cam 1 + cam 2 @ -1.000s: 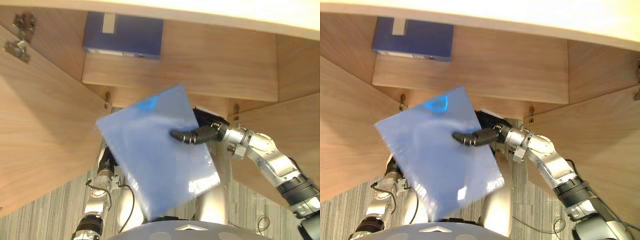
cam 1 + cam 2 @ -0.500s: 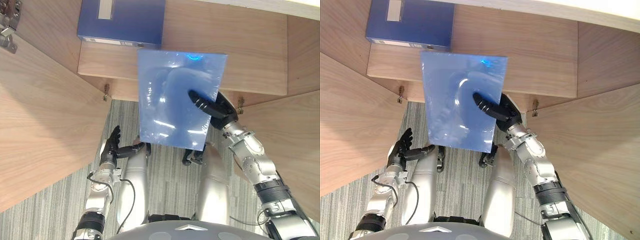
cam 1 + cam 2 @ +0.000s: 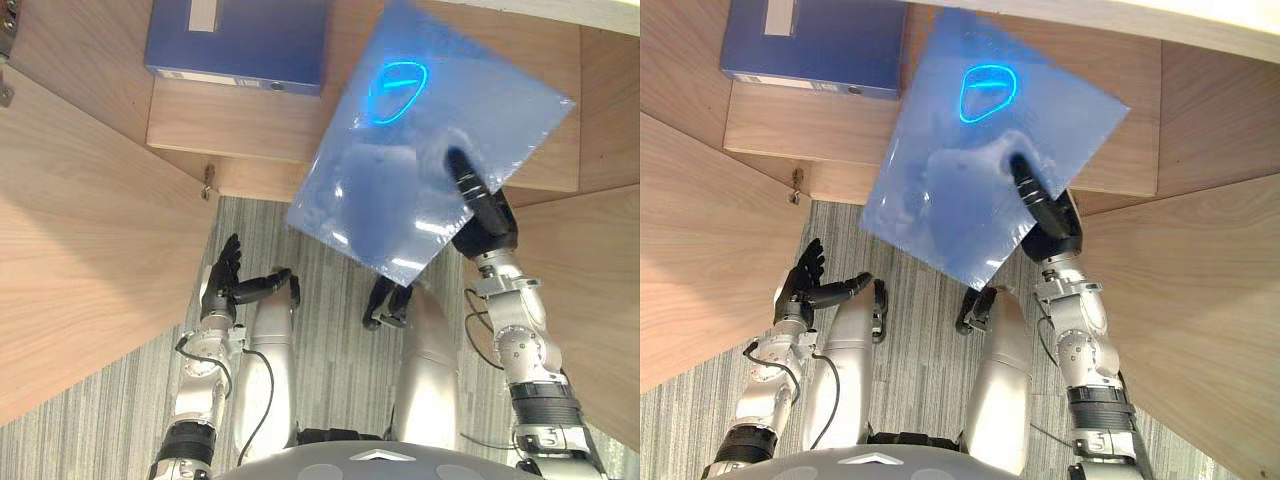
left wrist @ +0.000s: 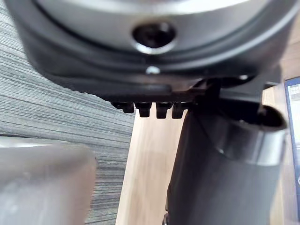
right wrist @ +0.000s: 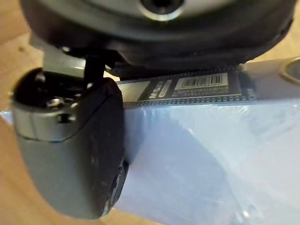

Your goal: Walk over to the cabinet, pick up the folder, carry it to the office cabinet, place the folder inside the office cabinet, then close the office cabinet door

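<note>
Nearest, the left robot hand [image 3: 224, 283] hangs low above the grey striped carpet [image 3: 340, 335]. Its fingers are straight and spread a little, the thumb stands out to the side, and it holds nothing and touches nothing. Higher and further, the right robot hand [image 3: 486, 224] is raised in front of the open cabinet and grips the folder [image 3: 410, 140], a thick, opaque blue folder in clear plastic wrap. The thumb lies pressed on the near face of the folder, and the fingers go behind it, where they are hidden from view. In the right wrist view the thumb [image 5: 70, 154] is flat against the pale blue folder, close to its edge. The folder is held tilted, with one corner pointing down toward the carpet, and its upper part is in front of the wooden shelf [image 3: 230, 125]; whether it touches the shelf I cannot tell. The left door [image 3: 90, 260] and the right door [image 3: 605, 290] of the cabinet both stand open. Furthest, a dark blue binder [image 3: 240, 40] lies on the shelf, to the left of the folder.
</note>
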Tool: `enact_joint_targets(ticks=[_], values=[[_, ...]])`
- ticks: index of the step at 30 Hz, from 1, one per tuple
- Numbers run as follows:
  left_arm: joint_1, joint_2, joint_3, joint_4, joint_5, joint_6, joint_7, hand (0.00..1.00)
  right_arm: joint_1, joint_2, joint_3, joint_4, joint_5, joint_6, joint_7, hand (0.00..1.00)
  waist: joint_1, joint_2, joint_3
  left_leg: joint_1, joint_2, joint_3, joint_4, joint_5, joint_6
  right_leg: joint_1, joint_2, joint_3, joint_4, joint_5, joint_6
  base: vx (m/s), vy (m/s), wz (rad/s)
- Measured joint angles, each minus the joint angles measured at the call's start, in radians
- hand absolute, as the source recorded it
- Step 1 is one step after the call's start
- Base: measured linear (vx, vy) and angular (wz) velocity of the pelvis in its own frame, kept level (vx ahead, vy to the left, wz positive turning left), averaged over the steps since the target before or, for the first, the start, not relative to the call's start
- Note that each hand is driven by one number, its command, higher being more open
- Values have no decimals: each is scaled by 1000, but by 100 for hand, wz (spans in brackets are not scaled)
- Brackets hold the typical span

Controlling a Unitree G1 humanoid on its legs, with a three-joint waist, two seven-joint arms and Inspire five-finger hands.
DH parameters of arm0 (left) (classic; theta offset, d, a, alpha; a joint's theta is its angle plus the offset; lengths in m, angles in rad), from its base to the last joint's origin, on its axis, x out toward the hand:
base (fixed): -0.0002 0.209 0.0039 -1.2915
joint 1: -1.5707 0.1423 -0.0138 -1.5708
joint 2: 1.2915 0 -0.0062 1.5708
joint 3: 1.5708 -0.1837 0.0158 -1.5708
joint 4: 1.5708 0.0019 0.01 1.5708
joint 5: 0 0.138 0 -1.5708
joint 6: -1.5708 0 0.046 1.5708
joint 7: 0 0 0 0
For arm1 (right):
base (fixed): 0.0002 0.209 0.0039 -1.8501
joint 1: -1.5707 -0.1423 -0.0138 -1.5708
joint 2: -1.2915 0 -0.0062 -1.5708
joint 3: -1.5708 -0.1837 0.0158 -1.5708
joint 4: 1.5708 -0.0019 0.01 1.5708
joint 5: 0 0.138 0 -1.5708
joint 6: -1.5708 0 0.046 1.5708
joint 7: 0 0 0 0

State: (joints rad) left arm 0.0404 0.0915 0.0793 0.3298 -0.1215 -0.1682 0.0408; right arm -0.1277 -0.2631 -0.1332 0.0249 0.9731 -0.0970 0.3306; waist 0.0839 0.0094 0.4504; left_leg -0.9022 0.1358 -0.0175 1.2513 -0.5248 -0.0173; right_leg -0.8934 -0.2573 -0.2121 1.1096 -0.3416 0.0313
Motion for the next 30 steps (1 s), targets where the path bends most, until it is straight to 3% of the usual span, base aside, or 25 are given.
enact_joint_targets(ticks=[7, 10, 16, 23, 30], values=[[2, -16, -3, -15, 0, 6, 24, 100, -6, 120, -76, -2, 140, -118, -118, 0, 2, 7, -2, -3, 15, 2, 12, -13, -3, -8, 8, 1, 15, -10, -7, 5, -9, -4], [2, -20, -7, -16, 0, 16, 31, 100, -17, 171, -84, -1, 182, -170, -183, 0, 3, 27, -5, -4, 15, 0, 13, -14, -6, -11, 8, 1, 21, -16, -11, 0, 0, 0], [4, -44, -27, -17, -6, 17, 65, 100, -69, 228, -81, 32, 222, -210, -254, 0, 20, 60, -20, -3, 16, -4, 14, -18, -13, -13, 8, 0, 30, -24, -16, 0, 0, 0], [9, -48, -37, -23, -8, 17, 69, 100, -145, 267, -52, 89, 272, -227, -307, 0, 29, 62, -22, -6, 11, -14, 17, -21, -19, -14, 2, -6, 42, -36, -17, 8, -9, 3], [12, -48, -78, -23, -29, 17, 81, 100, -238, 309, -56, 91, 376, -313, -361, 0, 48, 67, -25, -14, -2, -23, 16, -21, -19, -17, -10, -11, 44, -41, -15, 19, 3, 4]])
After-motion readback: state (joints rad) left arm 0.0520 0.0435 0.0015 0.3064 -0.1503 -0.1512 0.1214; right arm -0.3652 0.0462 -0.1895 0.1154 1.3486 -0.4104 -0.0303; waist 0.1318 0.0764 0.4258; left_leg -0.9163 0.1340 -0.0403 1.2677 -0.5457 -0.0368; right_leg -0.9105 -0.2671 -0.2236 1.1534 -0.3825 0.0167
